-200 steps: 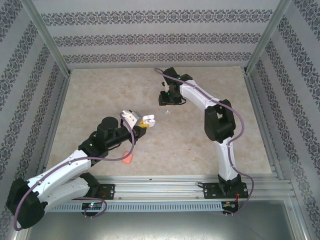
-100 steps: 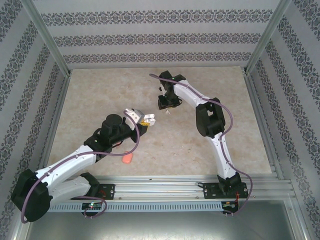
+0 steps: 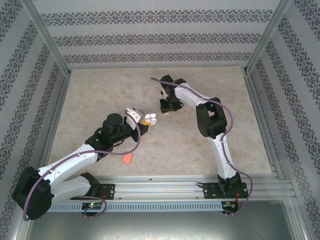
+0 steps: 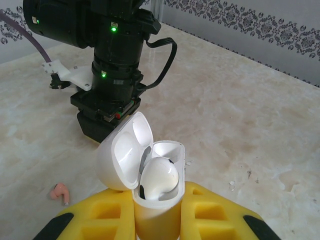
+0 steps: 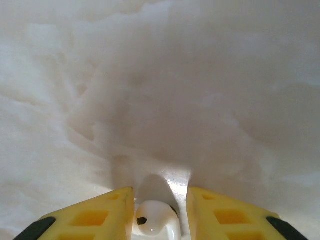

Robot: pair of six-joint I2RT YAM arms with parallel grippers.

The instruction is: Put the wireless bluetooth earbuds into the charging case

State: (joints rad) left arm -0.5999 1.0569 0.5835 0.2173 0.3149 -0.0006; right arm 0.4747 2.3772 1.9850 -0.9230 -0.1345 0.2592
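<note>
Both arms meet mid-table (image 3: 95, 90), well clear of the side rails (image 3: 59, 107), with bare marble open toward 12 o'clock. The left gripper (image 3: 143, 120) is clamped on the lid-up white charging case (image 4: 156, 212), one white earbud (image 4: 159, 177) seated inside. At its 1 o'clock, the right gripper (image 5: 160, 212), jaws narrowly parted, straddles a second white earbud (image 5: 152, 223) on the table.

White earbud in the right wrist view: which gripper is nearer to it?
Right. The right gripper straddles the white earbud, one finger on each side; the left gripper stands apart, holding the charging case.
</note>
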